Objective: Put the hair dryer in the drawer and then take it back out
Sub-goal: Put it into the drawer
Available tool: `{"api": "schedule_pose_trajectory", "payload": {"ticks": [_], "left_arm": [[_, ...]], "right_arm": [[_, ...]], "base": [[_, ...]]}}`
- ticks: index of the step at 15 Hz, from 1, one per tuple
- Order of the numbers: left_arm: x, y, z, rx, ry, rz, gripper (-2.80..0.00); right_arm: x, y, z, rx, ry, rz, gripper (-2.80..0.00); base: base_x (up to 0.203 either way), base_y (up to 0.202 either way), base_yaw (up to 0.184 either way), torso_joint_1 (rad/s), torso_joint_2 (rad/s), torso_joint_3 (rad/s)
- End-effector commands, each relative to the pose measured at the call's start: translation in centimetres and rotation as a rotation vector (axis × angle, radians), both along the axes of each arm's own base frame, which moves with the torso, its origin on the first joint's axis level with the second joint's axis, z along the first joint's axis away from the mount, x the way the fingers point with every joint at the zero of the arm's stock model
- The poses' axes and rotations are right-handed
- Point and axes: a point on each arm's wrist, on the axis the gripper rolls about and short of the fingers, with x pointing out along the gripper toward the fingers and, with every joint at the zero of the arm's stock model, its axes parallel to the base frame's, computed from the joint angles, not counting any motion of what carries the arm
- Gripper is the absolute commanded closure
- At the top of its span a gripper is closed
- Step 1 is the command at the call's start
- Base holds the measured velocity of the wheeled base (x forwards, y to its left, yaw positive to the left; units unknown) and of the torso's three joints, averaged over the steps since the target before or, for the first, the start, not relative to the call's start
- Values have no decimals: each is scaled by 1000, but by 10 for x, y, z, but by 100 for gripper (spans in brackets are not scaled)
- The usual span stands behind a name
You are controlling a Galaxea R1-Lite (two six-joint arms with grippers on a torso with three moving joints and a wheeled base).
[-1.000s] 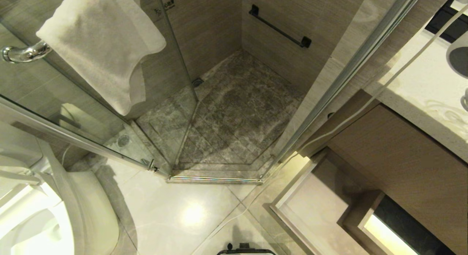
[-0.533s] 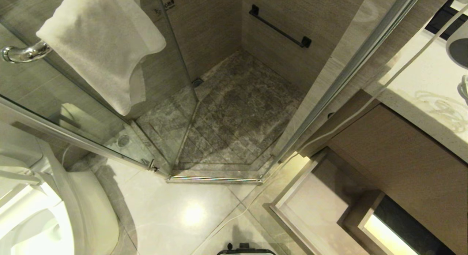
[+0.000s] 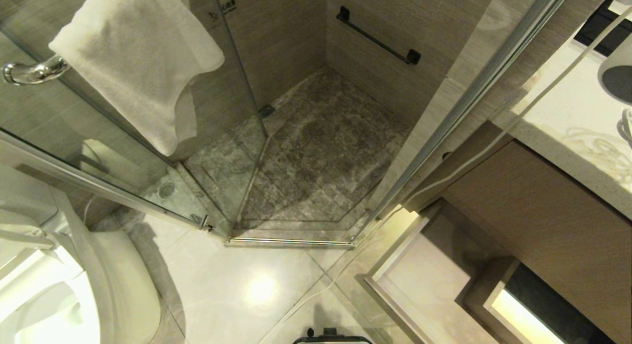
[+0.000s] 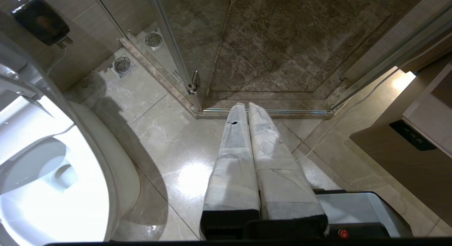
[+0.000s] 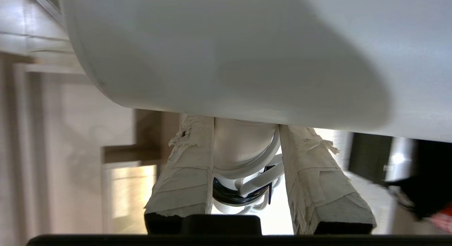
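The white hair dryer (image 3: 616, 72) hangs at the far right edge of the head view, above the pale countertop (image 3: 568, 117), with its round dark grey end showing. In the right wrist view its fat barrel (image 5: 247, 52) fills the top. My right gripper (image 5: 245, 127) is shut on the straight handle, with the coiled white cord (image 5: 254, 179) bunched below. The drawer (image 4: 395, 165), with its dark label plate (image 4: 413, 135), stands pulled out under the counter, its pale inside (image 3: 419, 270) showing. My left gripper (image 4: 247, 106) is shut and parked over the floor.
A glass shower enclosure (image 3: 237, 87) with a white towel (image 3: 143, 57) on its handle lies ahead. A toilet (image 3: 59, 285) is at lower left. A thin white cable (image 3: 469, 161) runs down from the counter across the floor. A taller wood-grain panel (image 3: 543, 220) fronts the vanity.
The hair dryer's dark end has shifted slightly at the right edge of the head view, and the cord coil beneath it has swung a little. Everything else is still.
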Motion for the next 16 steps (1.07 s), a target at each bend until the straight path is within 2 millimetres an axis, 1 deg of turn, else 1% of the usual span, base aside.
{"api": "schedule_pose_trajectory", "payload": {"ticks": [1, 3, 8, 11, 14, 16], "left_arm": [[0, 0, 0, 0, 1, 1, 0], [0, 0, 0, -1, 1, 0, 0], [0, 0, 0, 0, 2, -1, 0], [0, 0, 0, 0, 3, 1, 0], [0, 0, 0, -1, 1, 0, 0], [0, 0, 0, 0, 1, 1, 0]], "right_arm": [[-4, 2, -4, 61, 26, 39, 0], [-7, 4, -6, 142, 34, 91, 0], [-12, 6, -3, 152, 12, 108, 0], [-13, 6, 3, 120, -21, 111, 0], [-13, 3, 8, 50, -51, 106, 0], [-4, -3, 12, -2, -51, 88, 0]], "base": [[0, 0, 0, 0, 0, 0], [0, 0, 0, 0, 0, 0], [0, 0, 0, 0, 0, 0], [0, 0, 0, 0, 0, 0], [0, 0, 0, 0, 0, 0], [0, 0, 0, 0, 0, 0]]}}
